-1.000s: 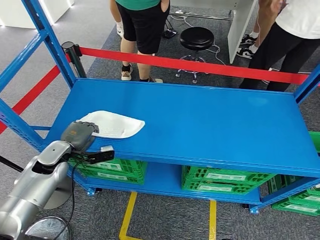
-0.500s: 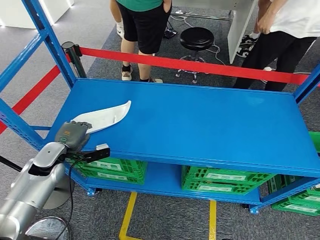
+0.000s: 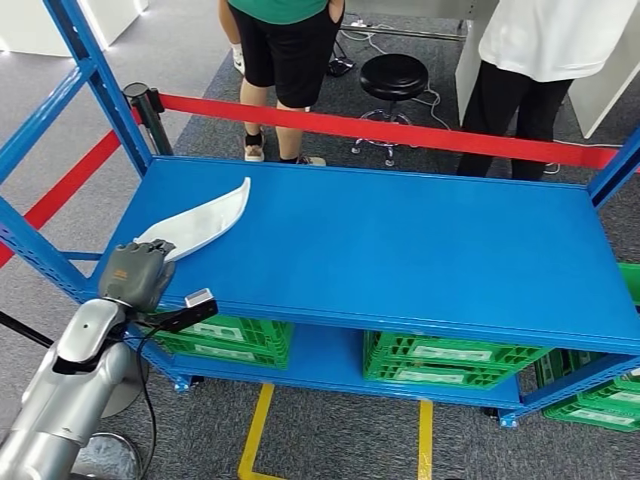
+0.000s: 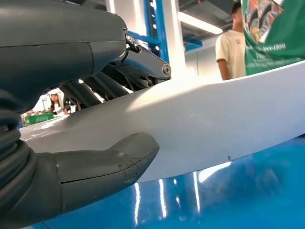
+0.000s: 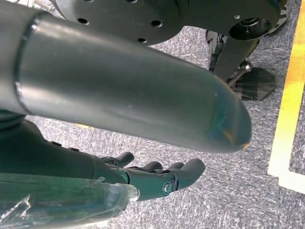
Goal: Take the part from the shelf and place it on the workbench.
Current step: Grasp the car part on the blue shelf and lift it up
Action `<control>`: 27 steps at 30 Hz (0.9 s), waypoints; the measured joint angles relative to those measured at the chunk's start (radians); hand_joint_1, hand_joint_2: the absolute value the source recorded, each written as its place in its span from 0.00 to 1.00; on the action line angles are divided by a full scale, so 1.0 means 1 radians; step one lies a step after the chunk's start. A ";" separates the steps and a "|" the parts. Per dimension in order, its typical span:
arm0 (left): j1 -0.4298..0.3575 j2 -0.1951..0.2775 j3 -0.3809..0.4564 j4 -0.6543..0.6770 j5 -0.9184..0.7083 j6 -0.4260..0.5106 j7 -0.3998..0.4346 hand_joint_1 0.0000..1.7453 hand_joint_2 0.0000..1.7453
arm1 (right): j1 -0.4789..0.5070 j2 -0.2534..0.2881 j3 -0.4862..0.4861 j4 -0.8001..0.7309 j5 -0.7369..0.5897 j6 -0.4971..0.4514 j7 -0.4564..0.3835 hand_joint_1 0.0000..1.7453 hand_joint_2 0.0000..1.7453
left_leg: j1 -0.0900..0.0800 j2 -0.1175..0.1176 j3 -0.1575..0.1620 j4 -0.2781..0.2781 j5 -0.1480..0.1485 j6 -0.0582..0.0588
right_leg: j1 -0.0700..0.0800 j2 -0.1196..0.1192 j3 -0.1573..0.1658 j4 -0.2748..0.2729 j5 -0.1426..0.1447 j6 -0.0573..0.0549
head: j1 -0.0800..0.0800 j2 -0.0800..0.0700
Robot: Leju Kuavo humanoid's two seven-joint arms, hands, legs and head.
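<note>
The part is a long, white, curved plastic shell, tilted up on edge at the front left of the blue shelf. My left hand grips its near end at the shelf's front left corner. In the left wrist view the thumb presses under the white part and the darker fingers close over its other side. My right hand hangs over grey carpet with its fingers held loosely apart and nothing in them.
Green crates stand on the lower shelf level. A red barrier tape runs behind the shelf, with two people and a black stool beyond it. Blue uprights frame the shelf's left side. Yellow floor lines lie below.
My left hand has drawn back toward the shelf's front left corner and turned, lifting the white part from lying flat to standing tilted on edge. The person at right has shifted.
</note>
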 joint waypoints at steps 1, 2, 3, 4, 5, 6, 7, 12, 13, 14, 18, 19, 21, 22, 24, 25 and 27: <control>0.005 -0.004 0.008 -0.007 0.003 0.019 -0.009 1.00 1.00 | 0.000 0.000 0.000 0.000 0.001 0.000 -0.001 0.00 0.00 | 0.000 0.000 0.000 0.000 0.000 0.000 | 0.000 0.000 0.000 0.000 0.000 0.000 | 0.000 0.000; 0.010 -0.009 0.018 -0.014 0.006 0.040 -0.020 1.00 1.00 | 0.000 0.000 0.000 0.000 0.001 0.000 -0.001 0.00 0.00 | 0.000 0.000 0.000 0.000 0.000 0.000 | 0.000 0.000 0.000 0.000 0.000 0.000 | 0.000 0.000; 0.015 -0.014 0.027 -0.020 0.008 0.060 -0.030 1.00 1.00 | 0.000 0.000 -0.001 0.000 0.002 0.001 -0.002 0.00 0.00 | 0.000 0.000 0.000 0.000 0.000 0.000 | 0.000 0.000 0.000 0.000 0.000 0.000 | 0.000 0.000; 0.019 -0.018 0.037 -0.027 0.008 0.075 -0.039 1.00 1.00 | 0.000 0.000 -0.001 0.000 0.003 0.001 -0.002 0.00 0.00 | 0.000 0.000 0.000 0.000 0.000 0.000 | 0.000 0.000 0.000 0.000 0.000 0.000 | 0.000 0.000; 0.023 -0.023 0.045 -0.034 0.006 0.087 -0.048 1.00 1.00 | 0.000 0.000 -0.001 0.000 0.003 0.000 -0.002 0.00 0.00 | 0.000 0.000 0.000 0.000 0.000 0.000 | 0.000 0.000 0.000 0.000 0.000 0.000 | 0.000 0.000; 0.026 -0.027 0.052 -0.042 0.003 0.097 -0.056 1.00 1.00 | 0.000 0.000 -0.002 0.000 0.004 0.000 -0.002 0.00 0.00 | 0.000 0.000 0.000 0.000 0.000 0.000 | 0.000 0.000 0.000 0.000 0.000 0.000 | 0.000 0.000; 0.030 -0.031 0.059 -0.050 0.000 0.105 -0.063 1.00 1.00 | 0.000 0.000 -0.002 0.000 0.005 0.000 -0.002 0.00 0.00 | 0.000 0.000 0.000 0.000 0.000 0.000 | 0.000 0.000 0.000 0.000 0.000 0.000 | 0.000 0.000; 0.045 -0.047 0.076 -0.091 -0.003 0.120 -0.089 1.00 1.00 | 0.000 0.000 -0.005 0.000 0.009 0.000 -0.004 0.00 0.00 | 0.000 0.000 0.000 0.000 0.000 0.000 | 0.000 0.000 0.000 0.000 0.000 0.000 | 0.000 0.000; 0.047 -0.049 0.077 -0.098 0.001 0.120 -0.094 1.00 1.00 | 0.000 0.000 -0.006 0.000 0.009 0.001 -0.004 0.00 0.00 | 0.000 0.000 0.000 0.000 0.000 0.000 | 0.000 0.000 0.000 0.000 0.000 0.000 | 0.000 0.000; 0.049 -0.050 0.078 -0.105 0.007 0.120 -0.099 1.00 1.00 | 0.000 0.000 -0.006 0.000 0.009 0.001 -0.005 0.00 0.00 | 0.000 0.000 0.000 0.000 0.000 0.000 | 0.000 0.000 0.000 0.000 0.000 0.000 | 0.000 0.000; 0.063 -0.057 0.085 -0.133 0.046 0.132 -0.125 1.00 1.00 | 0.000 0.000 -0.007 0.000 0.009 0.000 -0.006 0.00 0.00 | 0.000 0.000 0.000 0.000 0.000 0.000 | 0.000 0.000 0.000 0.000 0.000 0.000 | 0.000 0.000; 0.068 -0.060 0.088 -0.141 0.061 0.139 -0.131 1.00 1.00 | 0.000 0.000 -0.007 0.000 0.009 0.000 -0.006 0.00 0.00 | 0.000 0.000 0.000 0.000 0.000 0.000 | 0.000 0.000 0.000 0.000 0.000 0.000 | 0.000 0.000; 0.079 -0.067 0.096 -0.161 0.089 0.149 -0.139 1.00 1.00 | 0.000 0.000 -0.009 0.000 0.009 -0.002 -0.005 0.00 0.00 | 0.000 0.000 0.000 0.000 0.000 0.000 | 0.000 0.000 0.000 0.000 0.000 0.000 | 0.000 0.000; 0.084 -0.070 0.099 -0.171 0.101 0.153 -0.142 1.00 1.00 | 0.000 0.000 -0.010 0.000 0.009 -0.003 -0.005 0.00 0.00 | 0.000 0.000 0.000 0.000 0.000 0.000 | 0.000 0.000 0.000 0.000 0.000 0.000 | 0.000 0.000; 0.099 -0.080 0.108 -0.193 0.149 0.170 -0.159 1.00 1.00 | 0.000 0.000 -0.014 0.000 0.006 -0.007 -0.004 0.00 0.00 | 0.000 0.000 0.000 0.000 0.000 0.000 | 0.000 0.000 0.000 0.000 0.000 0.000 | 0.000 0.000; 0.111 -0.087 0.115 -0.209 0.200 0.190 -0.179 1.00 1.00 | 0.000 0.000 -0.017 0.000 0.003 -0.010 -0.004 0.00 0.00 | 0.000 0.000 0.000 0.000 0.000 0.000 | 0.000 0.001 0.000 0.000 0.000 0.000 | 0.000 0.000; 0.147 -0.109 0.138 -0.254 0.336 0.245 -0.243 1.00 1.00 | 0.001 0.000 -0.023 0.000 -0.004 -0.017 -0.002 0.00 0.00 | 0.000 0.001 -0.001 0.000 -0.001 0.000 | 0.000 0.001 0.000 0.000 0.000 0.000 | 0.000 0.000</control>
